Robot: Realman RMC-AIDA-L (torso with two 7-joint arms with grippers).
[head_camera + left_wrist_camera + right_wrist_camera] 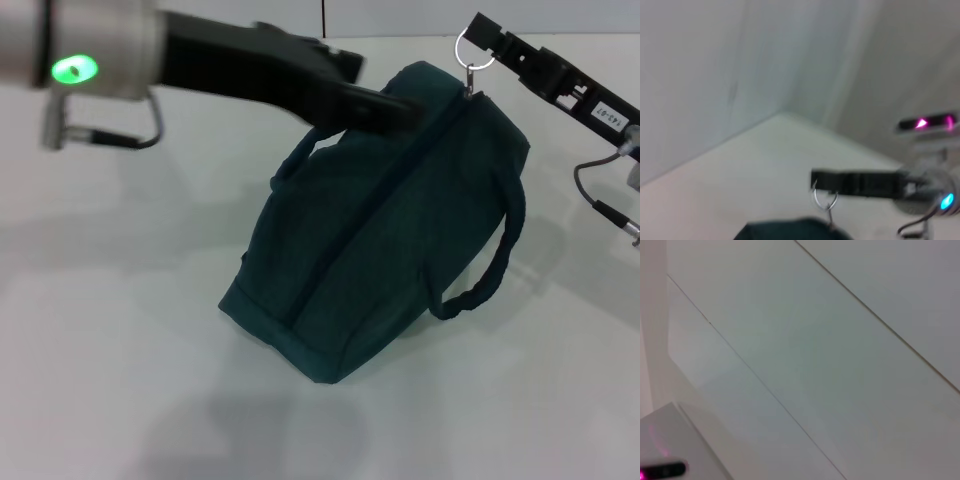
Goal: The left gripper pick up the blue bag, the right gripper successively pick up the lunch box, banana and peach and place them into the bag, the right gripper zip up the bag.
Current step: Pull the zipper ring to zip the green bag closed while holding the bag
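Observation:
The blue bag stands tilted on the white table, its zipper line running closed up to the top corner. My left gripper reaches in from the left and is open over the bag's top by its near handle. My right gripper is at the bag's far top corner, shut on the zipper's ring-pull. The left wrist view shows the right gripper, the ring-pull hanging from it, and the bag's top. The lunch box, banana and peach are out of view.
The bag's second handle hangs loose on its right side. A cable loop hangs off the right arm. A white wall stands behind the table. The right wrist view shows wall panels and a bit of the left arm.

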